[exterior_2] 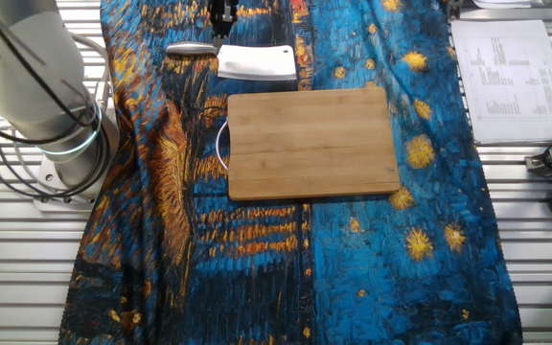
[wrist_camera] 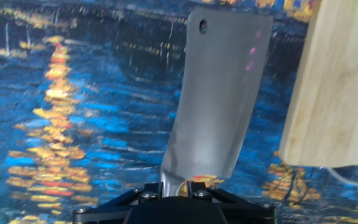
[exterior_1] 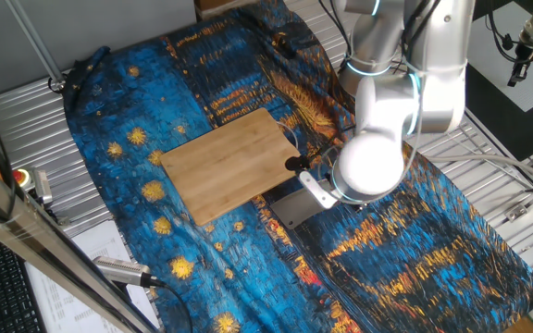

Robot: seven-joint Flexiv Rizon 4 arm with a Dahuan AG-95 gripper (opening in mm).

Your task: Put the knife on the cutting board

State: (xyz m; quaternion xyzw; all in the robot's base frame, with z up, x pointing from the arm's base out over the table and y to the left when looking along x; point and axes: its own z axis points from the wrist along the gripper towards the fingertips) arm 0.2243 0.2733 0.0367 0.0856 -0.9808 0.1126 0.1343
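Note:
The knife (wrist_camera: 219, 93) is a small metal cleaver lying on the blue painted cloth, just off one long edge of the cutting board (wrist_camera: 340, 87). In the hand view its broad grey blade runs away from my gripper (wrist_camera: 174, 183), whose two fingers hover above the narrow neck where blade meets handle. In the other fixed view the knife (exterior_2: 255, 63) lies beyond the top edge of the bamboo cutting board (exterior_2: 312, 142), with the gripper (exterior_2: 223, 17) above it. In one fixed view my arm hides most of the gripper; the blade (exterior_1: 296, 209) shows beside the cutting board (exterior_1: 229, 165).
A thin white cable (exterior_2: 223, 144) curls by the board's left edge. The arm's base (exterior_2: 65, 153) stands on the slatted metal table left of the cloth. Printed papers (exterior_2: 501, 67) lie to the right. A silver-and-black cylindrical tool (exterior_1: 123, 270) lies near the cloth's front corner.

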